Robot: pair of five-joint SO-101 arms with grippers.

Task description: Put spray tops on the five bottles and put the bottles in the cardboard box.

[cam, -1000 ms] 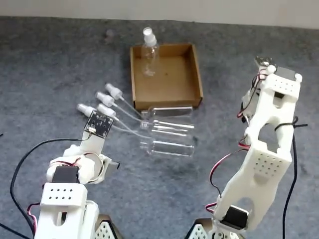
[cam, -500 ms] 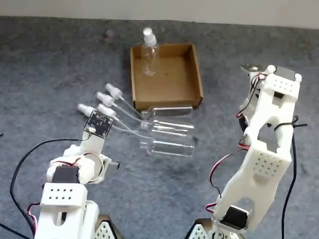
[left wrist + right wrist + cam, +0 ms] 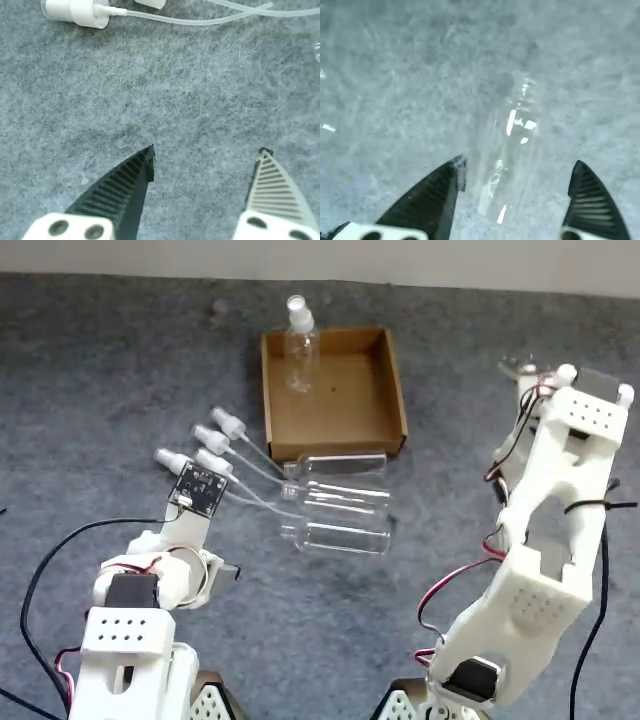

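while right end effector (image 3: pixel 520 161) hangs released over a bottle (image 3: pixel 516 120) | left end effector (image 3: pixel 207 149) released, low

White plastic arms (image 3: pixel 545 540), red-black cables (image 3: pixel 436 590). Left claw (image 3: pixel 206 149) black and white, ridged; right claw (image 3: pixel 520 161) black.

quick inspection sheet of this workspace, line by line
surface: grey carpet.
job's things: cardboard box holds one upright capped bottle; three open bottles lie before it; four loose spray tops beside them; a fifth bottle lies on the carpet.
clutter: nothing seen.
end effectors: left end effector open over bare carpet; right end effector open, fifth bottle seen between its fingers.
cables: black cable by left arm; red wires on right arm.
surroundings: pale wall beyond carpet.
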